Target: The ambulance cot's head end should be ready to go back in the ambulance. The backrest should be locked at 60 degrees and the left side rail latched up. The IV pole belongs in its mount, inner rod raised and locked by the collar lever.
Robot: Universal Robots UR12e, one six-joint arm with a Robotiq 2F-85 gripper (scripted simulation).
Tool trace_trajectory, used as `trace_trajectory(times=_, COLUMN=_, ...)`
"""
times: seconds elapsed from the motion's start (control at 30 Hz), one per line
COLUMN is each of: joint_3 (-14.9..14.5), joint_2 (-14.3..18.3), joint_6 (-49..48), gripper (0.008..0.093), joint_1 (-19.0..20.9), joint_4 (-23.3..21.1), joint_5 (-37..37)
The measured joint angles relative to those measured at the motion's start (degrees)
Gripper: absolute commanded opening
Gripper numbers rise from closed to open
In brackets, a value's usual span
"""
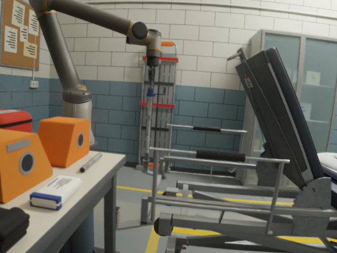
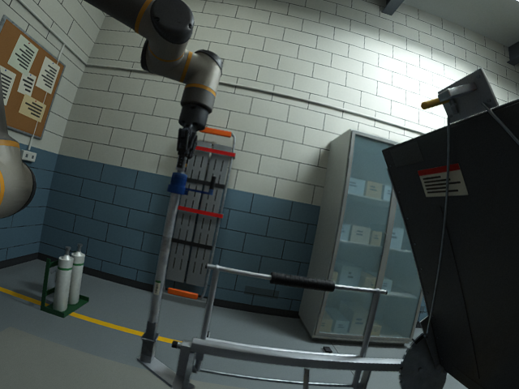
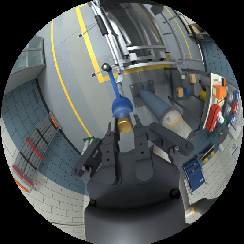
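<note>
My gripper (image 1: 151,83) (image 2: 181,164) (image 3: 124,124) points straight down over the top of the IV pole (image 1: 148,130) (image 2: 161,255), which stands upright in its mount at the cot's head corner. The pole's blue collar (image 1: 150,92) (image 2: 177,183) (image 3: 121,107) sits just under my fingers, its lever (image 2: 201,191) (image 3: 111,78) sticking out sideways. The inner rod's brass cap (image 3: 124,126) shows between my fingers in the wrist camera. The backrest (image 1: 280,116) (image 2: 461,234) stands steeply raised, and the side rail (image 1: 219,156) (image 2: 302,281) is up. My gripper is closed on the inner rod's top.
Two orange boxes (image 1: 41,149), a white and blue box (image 1: 55,190) and a grey rod (image 1: 91,162) lie on the table at the left. A grey stretcher board (image 1: 160,111) leans on the wall behind the pole, gas cylinders (image 2: 69,278) stand nearby, and a glass cabinet (image 2: 360,238) is at the right.
</note>
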Motion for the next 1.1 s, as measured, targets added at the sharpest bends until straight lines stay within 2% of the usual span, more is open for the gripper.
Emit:
trace_trajectory(times=0.3, joint_3=0.0, joint_2=0.0, joint_6=0.0, gripper=0.0080, joint_1=0.0, joint_4=0.0, joint_5=0.0)
trace_trajectory(times=1.1, joint_3=-0.5, joint_2=-0.2, joint_6=0.0, gripper=0.0080, joint_1=0.0, joint_4=0.9, joint_5=0.0)
